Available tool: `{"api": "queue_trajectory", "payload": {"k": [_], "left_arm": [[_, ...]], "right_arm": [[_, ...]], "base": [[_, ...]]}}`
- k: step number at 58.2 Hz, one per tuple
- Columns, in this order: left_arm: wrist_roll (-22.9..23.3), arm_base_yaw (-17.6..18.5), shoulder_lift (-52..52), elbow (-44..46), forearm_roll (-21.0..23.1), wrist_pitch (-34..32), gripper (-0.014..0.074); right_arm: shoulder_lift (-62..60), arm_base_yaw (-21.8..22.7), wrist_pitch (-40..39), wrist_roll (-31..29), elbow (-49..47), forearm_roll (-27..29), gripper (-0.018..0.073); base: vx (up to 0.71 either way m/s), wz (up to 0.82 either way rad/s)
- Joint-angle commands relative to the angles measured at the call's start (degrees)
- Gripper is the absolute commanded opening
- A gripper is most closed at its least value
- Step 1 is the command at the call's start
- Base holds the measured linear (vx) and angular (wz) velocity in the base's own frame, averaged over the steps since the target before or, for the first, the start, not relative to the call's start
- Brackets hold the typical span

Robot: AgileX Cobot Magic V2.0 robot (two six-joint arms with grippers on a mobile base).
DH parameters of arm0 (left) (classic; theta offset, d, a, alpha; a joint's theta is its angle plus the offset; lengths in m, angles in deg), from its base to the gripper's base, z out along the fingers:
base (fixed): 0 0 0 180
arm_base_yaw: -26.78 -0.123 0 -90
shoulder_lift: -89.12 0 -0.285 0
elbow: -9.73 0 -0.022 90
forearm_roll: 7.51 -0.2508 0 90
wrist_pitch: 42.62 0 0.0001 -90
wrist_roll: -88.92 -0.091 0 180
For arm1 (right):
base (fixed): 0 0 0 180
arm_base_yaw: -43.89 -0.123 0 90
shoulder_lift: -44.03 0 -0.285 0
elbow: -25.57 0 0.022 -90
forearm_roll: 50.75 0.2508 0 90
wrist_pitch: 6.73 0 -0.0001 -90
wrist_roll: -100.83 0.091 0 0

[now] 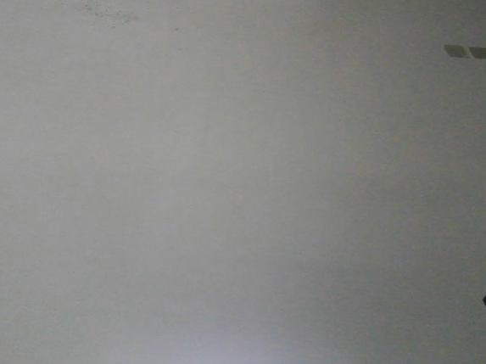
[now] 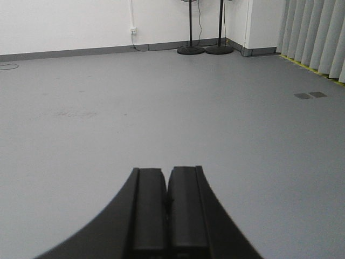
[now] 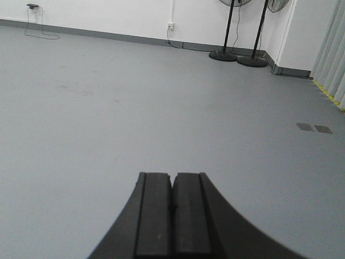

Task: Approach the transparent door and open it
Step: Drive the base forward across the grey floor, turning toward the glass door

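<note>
At the bottom middle of the left wrist view, the left gripper (image 2: 167,175) has its two black fingers pressed together, with nothing between them. The right gripper (image 3: 172,181), at the bottom middle of the right wrist view, is closed in the same way and also holds nothing. I judge that both are kept shut and pointed forward because the arms have no work yet: the base must first drive to the door.

Beyond the fingers there is only bare grey floor (image 2: 161,108), and the front view shows almost nothing else. Farther away, toward the right edge of each frame, two small dark plates (image 2: 310,95) are set in the floor.

At the far end, two round fan stands (image 2: 205,49) stand in the upper middle of the left wrist view, against the white wall (image 2: 64,24), which carries a socket (image 2: 133,30). Grey vertical blinds (image 2: 315,35) hang in the upper right corner.

The transparent door is in none of the three views, so I cannot say where it is. The task seems to be at its beginning, and the robot probably has to turn to find the door.
</note>
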Motion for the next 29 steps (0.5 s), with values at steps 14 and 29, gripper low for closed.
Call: {"api": "queue_trajectory", "payload": {"k": [14, 29], "left_arm": [[0.39, 0.26, 0.78, -0.52, 0.16, -4.71, 0.0093], [0.39, 0.26, 0.78, -0.52, 0.16, -4.71, 0.0093]], "right_arm": [[-0.92, 0.27, -4.70, -0.21, 0.26, -0.47, -0.0006], [-0.92, 0.27, -4.70, -0.21, 0.26, -0.47, -0.0006]], "base": [[0.00, 0.00], [0.01, 0.02]]}}
